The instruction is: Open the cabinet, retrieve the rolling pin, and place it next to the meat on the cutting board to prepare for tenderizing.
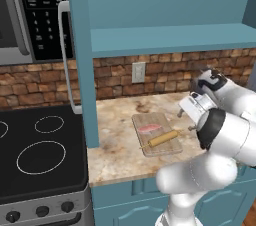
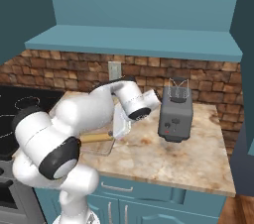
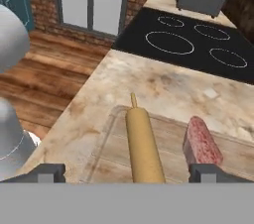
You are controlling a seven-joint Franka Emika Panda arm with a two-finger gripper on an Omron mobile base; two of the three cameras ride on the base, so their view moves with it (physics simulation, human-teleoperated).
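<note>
Rolling pin: the rolling pin is seen lying flat on the cutting board, along the board's near side, one thin handle poking past the board's edge toward the stove; in the hand view it runs straight up between the two finger tips.
Meat: the pinkish steak is laid on the same board, just beside the pin toward the wall, a thin strip of bare wood seen between them in the left base view; in the hand view it sits right of the pin.
Cutting board: set on the speckled countertop, close to its front edge.
Gripper: the gripper is spread wide, nothing clasped, poised above the pin.
Cabinet: the teal cabinet is open overhead, its shelf bare, one door swung out edge-on with the silver bar handle showing.
Surroundings: a black cooktop is found left of the counter, a dark toaster to the right, a brick backsplash behind.
</note>
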